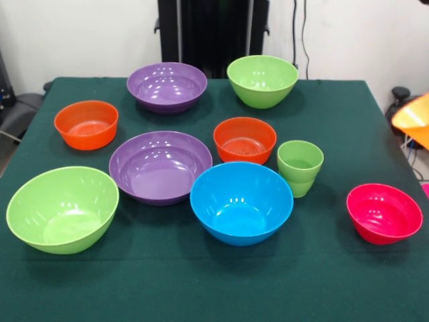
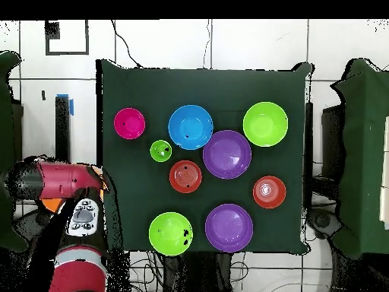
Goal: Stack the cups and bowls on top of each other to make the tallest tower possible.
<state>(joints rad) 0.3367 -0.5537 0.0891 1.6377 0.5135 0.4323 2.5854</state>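
Observation:
One light-green cup (image 1: 300,166) stands upright on the green table between the blue bowl (image 1: 241,201) and the pink-red bowl (image 1: 384,212). Two purple bowls (image 1: 160,166) (image 1: 167,86), two light-green bowls (image 1: 62,208) (image 1: 262,80) and two orange-red bowls (image 1: 86,124) (image 1: 244,139) sit apart, all upright and none stacked. An orange-yellow bowl (image 1: 414,119) shows tilted past the table's right edge. In the overhead view the arm's end with the gripper (image 2: 82,217) lies off the table's left side, over an orange sliver (image 2: 49,204). I cannot see its state.
The red arm (image 2: 64,181) stretches beside the table, outside its edge. The green tablecloth (image 1: 201,282) has a bare strip along the near edge. Black chairs (image 2: 357,152) stand at the sides.

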